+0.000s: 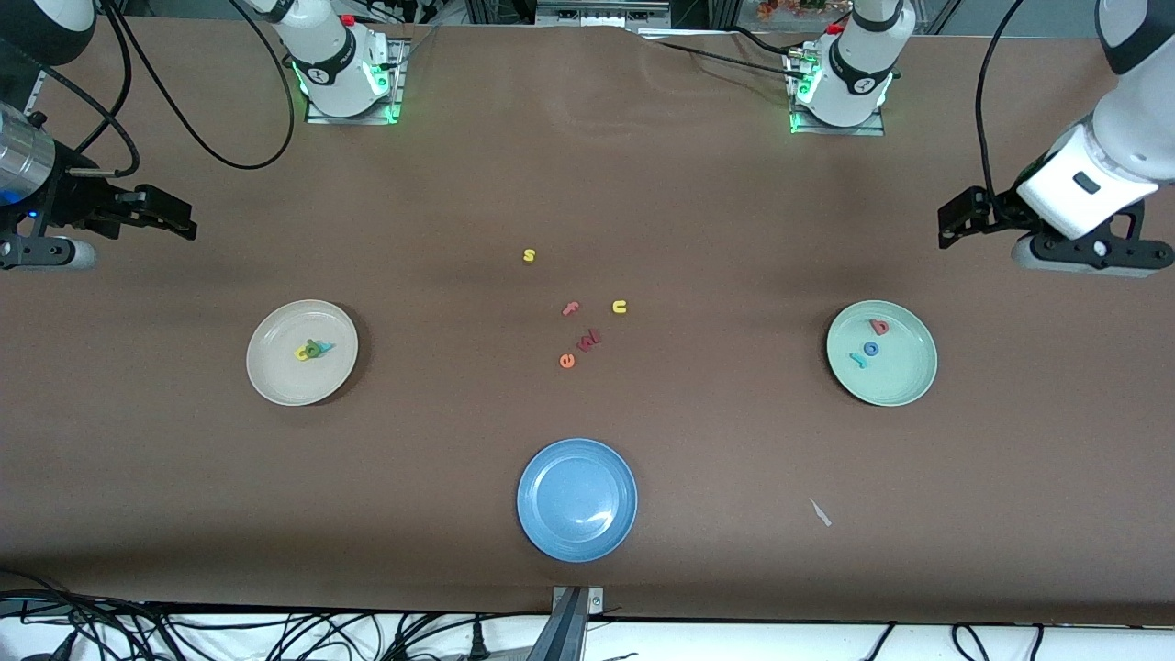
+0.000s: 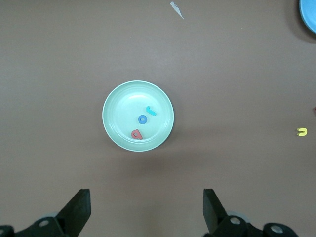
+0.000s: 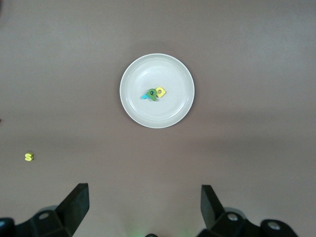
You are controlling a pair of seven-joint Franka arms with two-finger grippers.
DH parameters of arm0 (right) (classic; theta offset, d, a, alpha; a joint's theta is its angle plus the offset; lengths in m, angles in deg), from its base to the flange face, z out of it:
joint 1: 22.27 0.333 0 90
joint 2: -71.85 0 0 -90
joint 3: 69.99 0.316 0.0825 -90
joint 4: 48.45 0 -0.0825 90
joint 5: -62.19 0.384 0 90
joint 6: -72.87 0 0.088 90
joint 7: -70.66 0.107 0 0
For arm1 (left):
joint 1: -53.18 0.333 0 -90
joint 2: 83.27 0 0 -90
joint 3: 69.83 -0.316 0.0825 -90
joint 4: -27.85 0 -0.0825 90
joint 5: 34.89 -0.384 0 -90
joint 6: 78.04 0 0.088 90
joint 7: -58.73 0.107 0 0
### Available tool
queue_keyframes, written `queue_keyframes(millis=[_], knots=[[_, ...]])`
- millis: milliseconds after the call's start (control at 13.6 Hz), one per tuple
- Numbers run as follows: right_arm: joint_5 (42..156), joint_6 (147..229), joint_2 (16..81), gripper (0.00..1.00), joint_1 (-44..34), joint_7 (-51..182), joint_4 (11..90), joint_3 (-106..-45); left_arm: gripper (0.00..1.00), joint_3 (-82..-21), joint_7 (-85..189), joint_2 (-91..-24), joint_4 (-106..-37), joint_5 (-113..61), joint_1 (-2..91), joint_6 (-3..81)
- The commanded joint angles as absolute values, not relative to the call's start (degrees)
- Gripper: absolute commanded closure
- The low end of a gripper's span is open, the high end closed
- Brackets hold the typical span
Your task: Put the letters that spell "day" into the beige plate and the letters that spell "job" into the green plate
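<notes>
The beige plate (image 1: 275, 376) (image 3: 133, 106) holds the yellow, green and teal letters of "day" (image 1: 312, 349) (image 3: 153, 93), bunched together. In the green plate (image 1: 904, 376) (image 2: 118, 129) lie the salmon-red b (image 1: 879, 326) (image 2: 137, 134), the blue o (image 1: 870, 348) (image 2: 142, 119) and the light-blue j (image 1: 858, 360) (image 2: 151, 111). My left gripper (image 1: 951, 225) (image 2: 147, 207) hangs open and empty over bare table by the green plate. My right gripper (image 1: 184, 220) (image 3: 144, 205) hangs open and empty over bare table by the beige plate.
An empty blue plate (image 1: 576, 498) sits near the front camera at mid-table. Loose letters lie in the middle: yellow s (image 1: 529, 255), pink f (image 1: 570, 308), yellow u (image 1: 620, 307), dark red letter (image 1: 588, 341), orange e (image 1: 566, 361). A paper scrap (image 1: 820, 512) lies nearer the camera.
</notes>
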State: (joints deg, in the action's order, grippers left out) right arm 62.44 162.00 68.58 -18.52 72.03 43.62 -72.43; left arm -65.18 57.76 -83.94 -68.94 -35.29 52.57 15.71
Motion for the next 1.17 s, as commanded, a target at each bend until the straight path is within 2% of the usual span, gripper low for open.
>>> queue_keyframes(millis=[0, 367, 1101], knots=[[63.51, 161.11, 68.43, 0.00, -18.93, 72.24, 42.70, -72.36, 0.00, -65.53, 58.37, -85.47, -70.76, -33.66, 52.30, 17.15], [63.51, 161.11, 68.43, 0.00, -18.93, 72.24, 42.70, -72.36, 0.00, -62.89, 58.46, -85.20, -70.06, -33.75, 53.97, 16.89], [63.51, 161.11, 68.34, 0.00, -18.93, 72.24, 42.70, -72.36, 0.00, -62.71, 58.46, -84.50, -68.57, -33.84, 53.98, 15.48]])
